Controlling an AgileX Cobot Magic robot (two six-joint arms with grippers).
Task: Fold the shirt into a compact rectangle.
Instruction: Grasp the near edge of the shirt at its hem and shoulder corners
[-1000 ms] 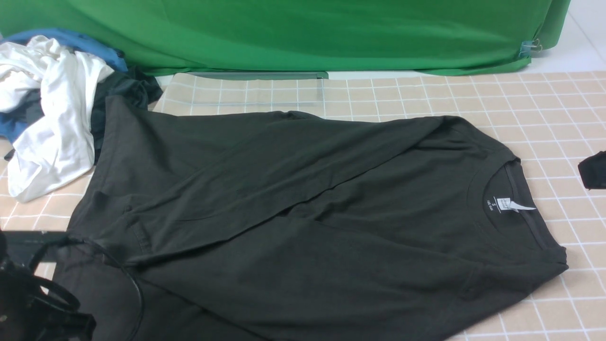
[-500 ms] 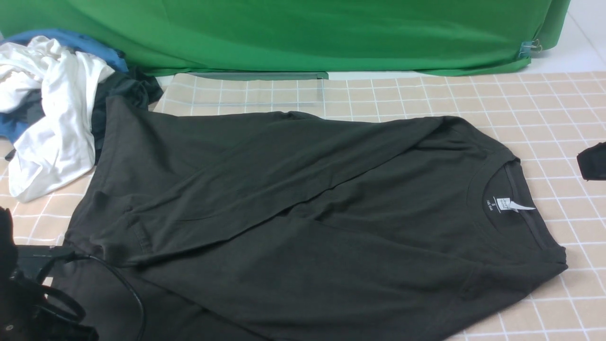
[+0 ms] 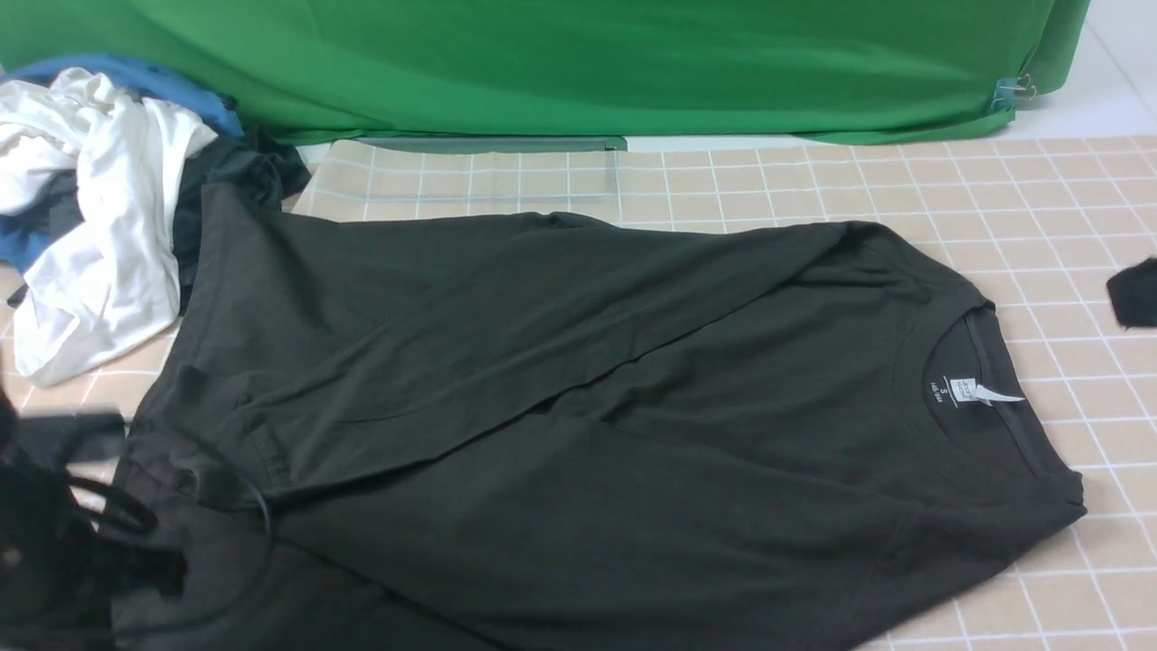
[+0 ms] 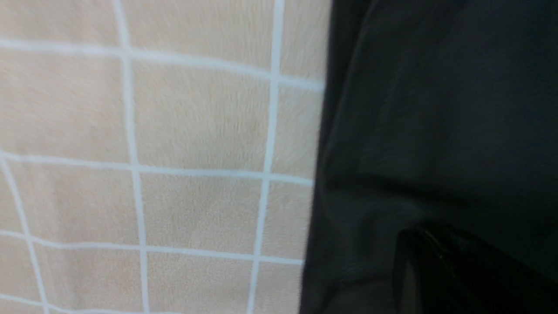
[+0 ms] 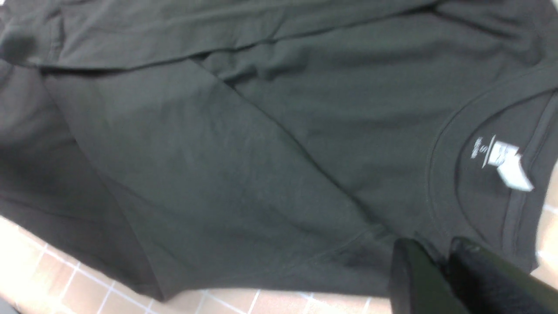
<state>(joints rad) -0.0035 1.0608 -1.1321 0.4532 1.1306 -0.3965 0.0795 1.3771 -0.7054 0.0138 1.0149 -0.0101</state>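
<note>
Shirt (image 3: 578,380), black, lay spread over ctr of your checked surface (image 3: 813,181), collar twd robot's R, hem twd its L. One sleeve lay folded across the body on a diagonal, cuff near the hem. White neck tag (image 3: 985,393) showed inside the collar. L claw (image 3: 108,438), blurred in front view, sat at the hem w/ jaws closed. L wrist view gave you one dark finger (image 4: 457,270) against the cloth edge, but whether fabric was pinched could not be told. R claw (image 5: 442,270) stood near the collar end, jaws a slit apart, holding nothing. Heap of clothes, incl. white garment (image 3: 99,226), touched the shirt's far L corner. Behind all hung green backdrop (image 3: 542,63).
</note>
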